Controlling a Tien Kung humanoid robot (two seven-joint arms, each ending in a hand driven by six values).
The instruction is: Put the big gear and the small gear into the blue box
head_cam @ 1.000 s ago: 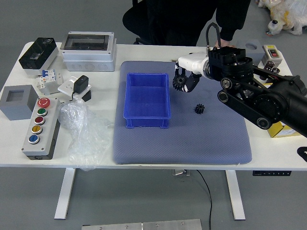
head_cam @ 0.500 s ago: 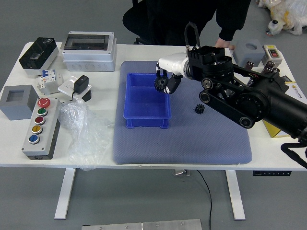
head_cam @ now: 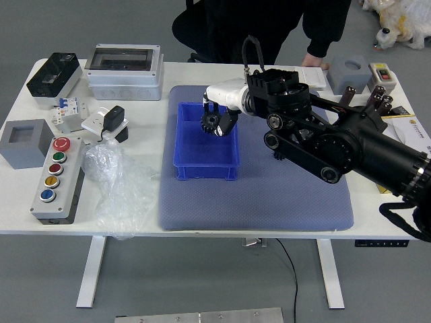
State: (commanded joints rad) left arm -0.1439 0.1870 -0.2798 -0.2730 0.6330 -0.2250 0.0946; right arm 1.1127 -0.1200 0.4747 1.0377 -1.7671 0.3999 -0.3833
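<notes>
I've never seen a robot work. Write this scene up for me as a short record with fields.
Working arm: right, reaching in over the table
Right hand: fingers closed on the big gear
Big gear: held over the blue box
Small gear: on the mat, right of the box
Left arm: out of view
Person: at the far side, one hand by the table's edge
</notes>
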